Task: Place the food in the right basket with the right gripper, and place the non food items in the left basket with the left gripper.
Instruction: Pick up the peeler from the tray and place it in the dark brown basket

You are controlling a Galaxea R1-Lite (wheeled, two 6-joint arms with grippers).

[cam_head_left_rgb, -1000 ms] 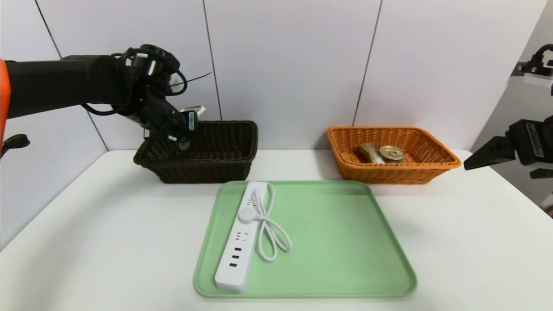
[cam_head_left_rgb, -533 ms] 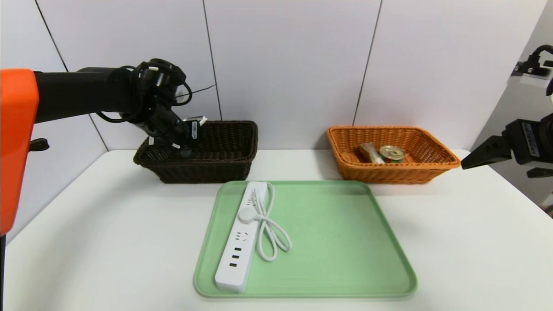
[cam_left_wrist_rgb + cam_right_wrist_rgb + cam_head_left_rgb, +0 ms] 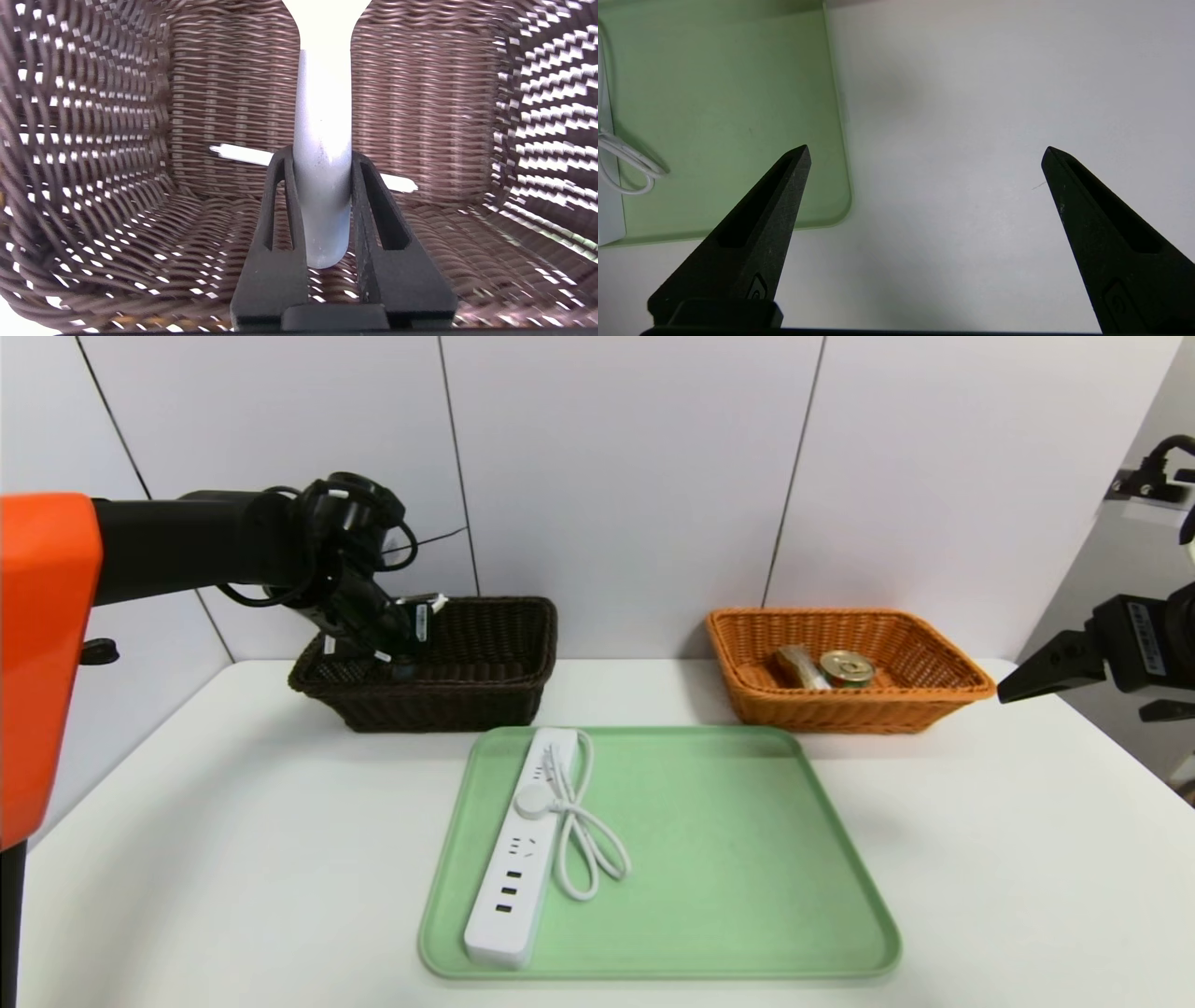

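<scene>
Left wrist view: left gripper [image 3: 322, 163] around white handle [image 3: 322, 140]

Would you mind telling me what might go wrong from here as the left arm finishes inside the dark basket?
1. The left gripper, jaws shut on the white handle, sits low in the dark basket; opening while tilted may leave the piece leaning on the wall.
2. A thin white stick lies behind it and may get knocked.
3. Lifting out could snag the wicker rim.

- The table [image 3: 233, 859], both baskets and the green tray [image 3: 709, 859] are being viewed from above, facing the wall.
- The dark basket [image 3: 93, 140] is being viewed closely, apparently from inside.
- The tray's corner [image 3: 831, 205] is being shared with the right wrist view.
</scene>
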